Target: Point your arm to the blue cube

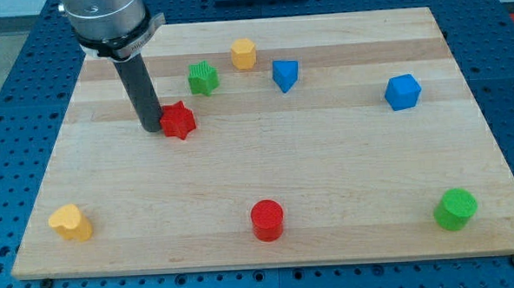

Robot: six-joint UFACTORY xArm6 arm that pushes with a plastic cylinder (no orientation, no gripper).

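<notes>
A pale wooden board (267, 174) carries eight small blocks: a red star (178, 120), green star-shaped block (203, 78), orange hexagonal block (243, 53) and blue wedge (284, 74) toward the view's top; a blue cube (402, 92) at right; a yellow heart (70, 222), red cylinder (266, 220) and green cylinder (455, 208) along the bottom.

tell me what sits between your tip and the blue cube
In the camera view, my tip touches the red star; toward the blue cube the board is bare, with the blue wedge just above that line.
</notes>
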